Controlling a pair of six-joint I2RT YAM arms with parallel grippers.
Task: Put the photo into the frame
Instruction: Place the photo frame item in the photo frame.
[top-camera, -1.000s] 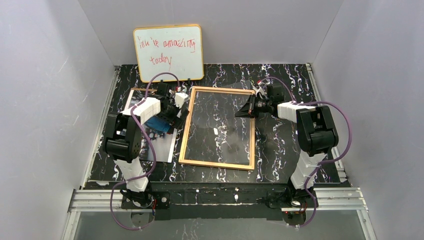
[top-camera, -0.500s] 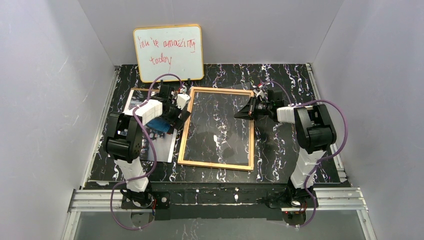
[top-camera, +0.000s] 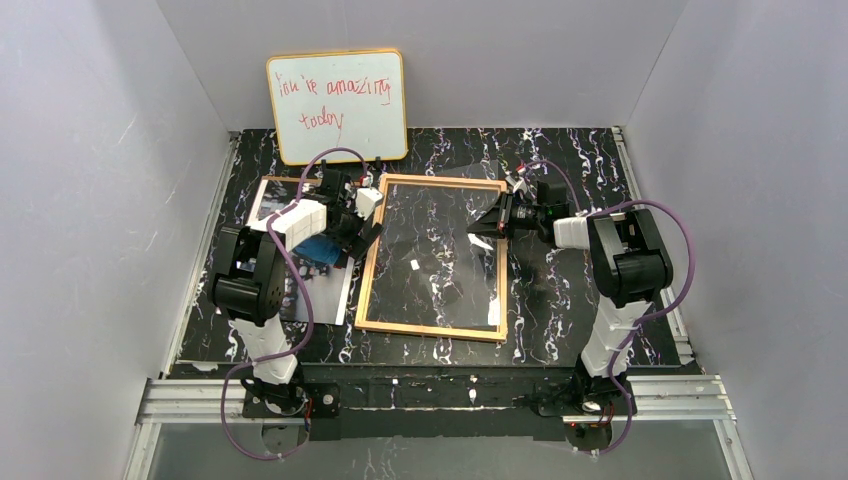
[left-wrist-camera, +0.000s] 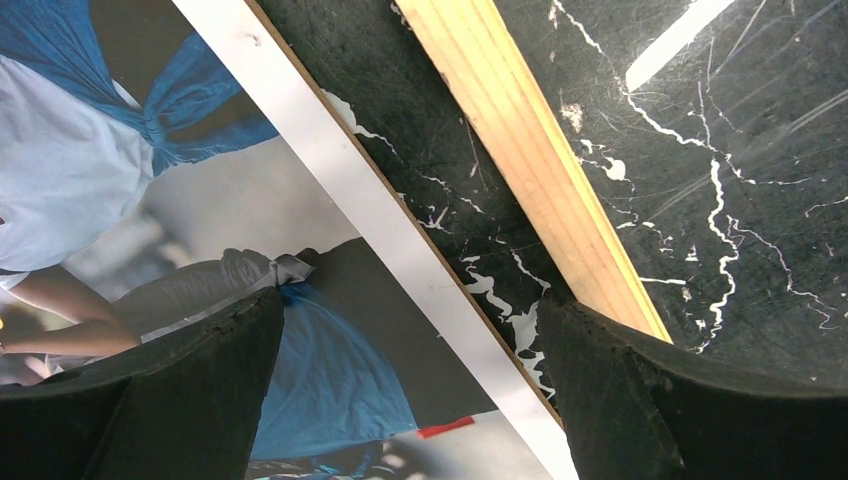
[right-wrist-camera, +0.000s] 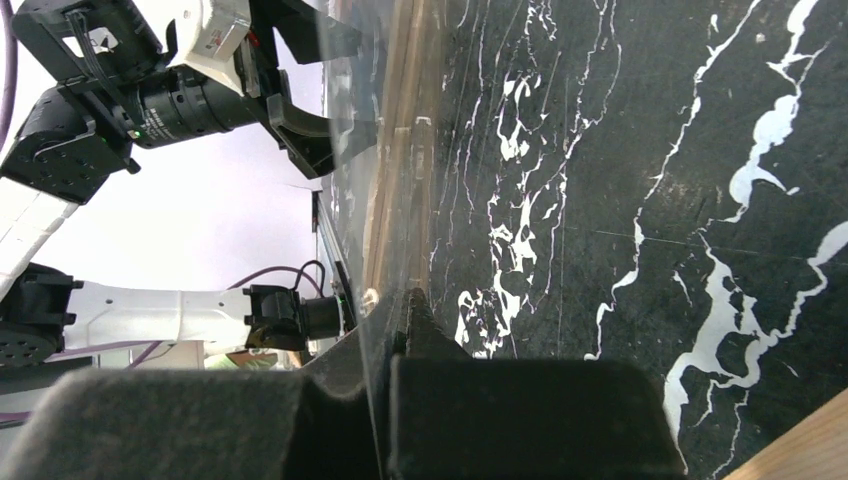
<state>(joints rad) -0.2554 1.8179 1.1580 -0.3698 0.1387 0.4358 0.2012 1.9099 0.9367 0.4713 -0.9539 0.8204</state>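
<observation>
The black marble table (top-camera: 560, 300) carries a whiteboard (top-camera: 337, 105) with red writing, leaning on the back wall. The frame (top-camera: 432, 327) lies in the middle. The photo (top-camera: 325, 295) lies just left of it, partly covered by the left arm (top-camera: 290, 222). The left gripper (left-wrist-camera: 410, 310) hangs with jaws wide over the gap between them. The right gripper (right-wrist-camera: 400, 320) is closed, it seems on the edge of the clear pane (top-camera: 440, 270), which is hard to make out.

Frame (top-camera: 430, 329) flat on table (top-camera: 560, 160); photo (top-camera: 320, 290) just left, partly under left arm. Left gripper (top-camera: 362, 228) over frame's left rail, right gripper (top-camera: 485, 228) at right rail. Whiteboard (top-camera: 337, 105) against back wall.
</observation>
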